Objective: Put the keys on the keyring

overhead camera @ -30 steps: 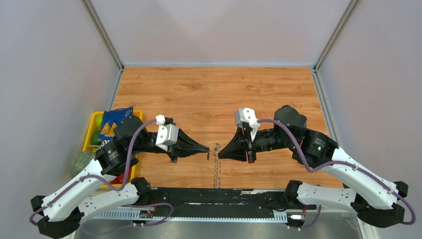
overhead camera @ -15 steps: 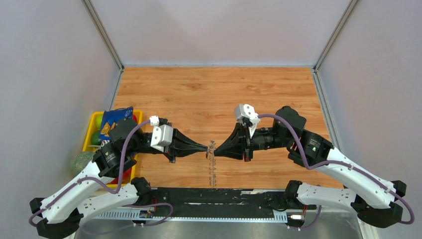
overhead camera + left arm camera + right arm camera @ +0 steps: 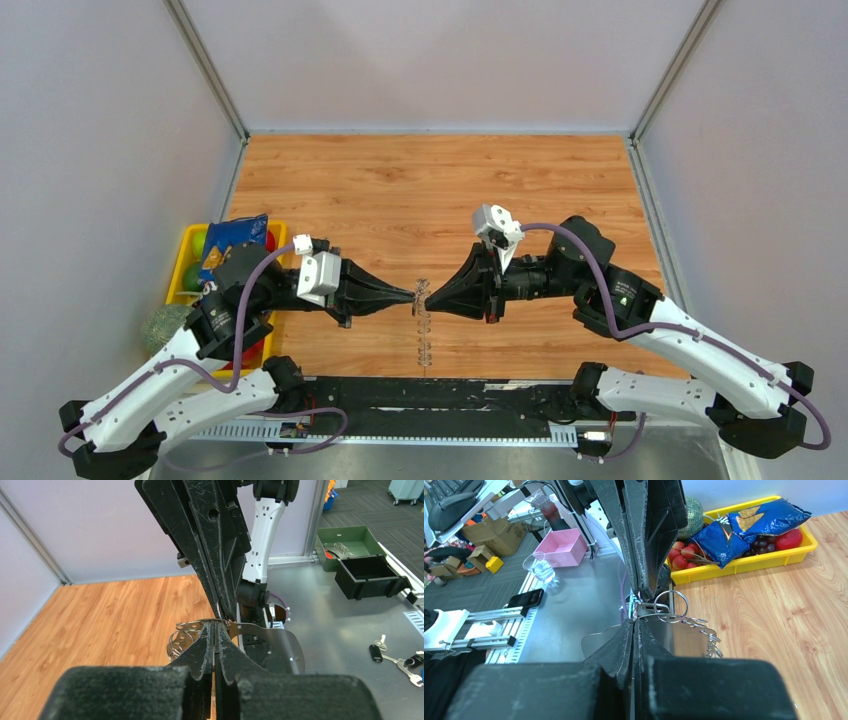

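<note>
Dead centre of the wooden table [image 3: 400, 190], the two arms were nose to nose. The left gripper [image 3: 412, 296] pointed to 3 o'clock, jaws pressed together on the thin wire of the keyring [image 3: 423, 330]. The right gripper [image 3: 428, 297] pointed to 9 o'clock, also clamped tight on that wire. From the pinch point the hoop and its jagged fringe of little metal bits trailed toward 6 o'clock. In the left wrist view, a black-headed key [image 3: 376, 653] lay on the grey metal surface at 4 o'clock, well apart from the ring. A yellow tray [image 3: 186, 250] sat at the table's 9 o'clock edge.
</note>
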Controlling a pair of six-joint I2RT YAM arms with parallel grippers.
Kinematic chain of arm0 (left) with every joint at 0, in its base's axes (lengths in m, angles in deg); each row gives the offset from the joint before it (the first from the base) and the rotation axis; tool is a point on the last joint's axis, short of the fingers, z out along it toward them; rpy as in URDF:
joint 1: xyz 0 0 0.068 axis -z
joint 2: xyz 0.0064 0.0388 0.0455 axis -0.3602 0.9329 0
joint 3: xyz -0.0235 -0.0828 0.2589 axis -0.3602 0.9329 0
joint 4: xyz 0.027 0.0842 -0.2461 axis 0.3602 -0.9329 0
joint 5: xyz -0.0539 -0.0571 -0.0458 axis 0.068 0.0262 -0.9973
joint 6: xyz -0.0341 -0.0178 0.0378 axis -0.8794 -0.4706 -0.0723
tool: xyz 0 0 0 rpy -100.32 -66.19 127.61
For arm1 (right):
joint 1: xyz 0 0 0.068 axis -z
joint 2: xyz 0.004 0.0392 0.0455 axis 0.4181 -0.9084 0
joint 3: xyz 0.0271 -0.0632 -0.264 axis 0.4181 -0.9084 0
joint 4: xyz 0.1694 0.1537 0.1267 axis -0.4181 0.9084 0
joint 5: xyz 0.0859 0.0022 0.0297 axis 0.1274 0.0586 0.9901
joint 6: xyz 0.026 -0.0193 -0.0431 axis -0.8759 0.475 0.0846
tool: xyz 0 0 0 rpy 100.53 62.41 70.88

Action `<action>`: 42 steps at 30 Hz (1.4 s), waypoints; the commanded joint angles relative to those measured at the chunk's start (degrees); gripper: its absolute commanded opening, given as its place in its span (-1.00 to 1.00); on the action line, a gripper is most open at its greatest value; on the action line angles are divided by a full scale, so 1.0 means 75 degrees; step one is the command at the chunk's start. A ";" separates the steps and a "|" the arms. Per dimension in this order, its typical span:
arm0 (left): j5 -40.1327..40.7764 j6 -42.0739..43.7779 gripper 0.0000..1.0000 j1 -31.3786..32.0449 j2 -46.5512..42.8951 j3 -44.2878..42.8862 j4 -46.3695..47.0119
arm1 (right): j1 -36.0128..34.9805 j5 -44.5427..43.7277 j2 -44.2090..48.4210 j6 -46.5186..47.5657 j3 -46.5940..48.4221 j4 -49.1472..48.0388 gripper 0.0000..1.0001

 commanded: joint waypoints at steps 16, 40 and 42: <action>-0.0137 -0.0169 -0.99 0.0025 -0.0290 0.0080 0.0593 | 0.0013 -0.0527 0.0253 -0.0679 -0.0257 -0.1348 -1.00; -0.0437 -0.0380 -0.99 0.0021 -0.0215 0.0273 0.1035 | 0.0006 -0.1715 0.0982 -0.1343 -0.1513 -0.3830 -1.00; -0.0405 -0.0383 -0.99 0.0026 -0.0232 0.0278 0.1031 | 0.0000 -0.1795 0.0992 -0.1378 -0.1566 -0.3999 -1.00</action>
